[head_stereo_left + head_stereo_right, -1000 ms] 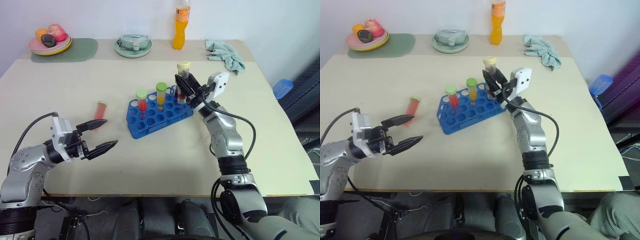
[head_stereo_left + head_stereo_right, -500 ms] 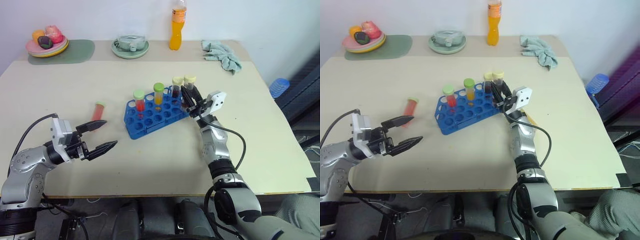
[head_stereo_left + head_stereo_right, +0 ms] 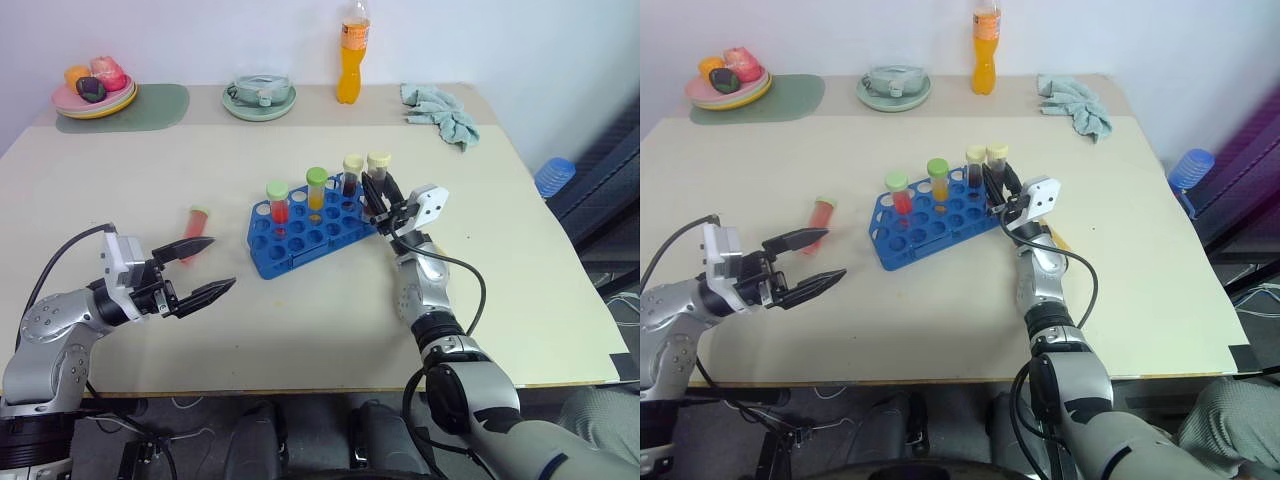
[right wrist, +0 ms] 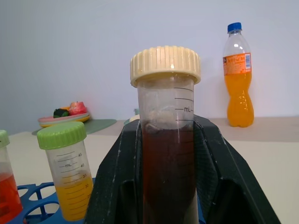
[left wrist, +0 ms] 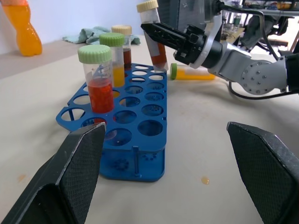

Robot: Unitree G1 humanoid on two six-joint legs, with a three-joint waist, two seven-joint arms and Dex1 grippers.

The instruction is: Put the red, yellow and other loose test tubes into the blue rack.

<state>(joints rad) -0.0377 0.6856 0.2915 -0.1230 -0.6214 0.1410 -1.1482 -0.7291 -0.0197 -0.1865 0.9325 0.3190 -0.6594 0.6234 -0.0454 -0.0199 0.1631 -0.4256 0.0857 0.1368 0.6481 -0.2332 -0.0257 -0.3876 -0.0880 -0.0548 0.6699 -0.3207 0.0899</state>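
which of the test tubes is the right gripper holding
The cream-capped tube with dark brown liquid, clamped between the right gripper's fingers at the blue rack's far right corner; the other tubes are not gripped.

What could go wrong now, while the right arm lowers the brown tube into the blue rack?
1. The right gripper holds the brown tube tilted, so it may catch a hole's edge instead of sliding in.
2. The blue rack is light-looking and unheld; a push might shift it or shake the three standing tubes.
3. The yellow tube lies beside the rack under the right arm and may get knocked away.
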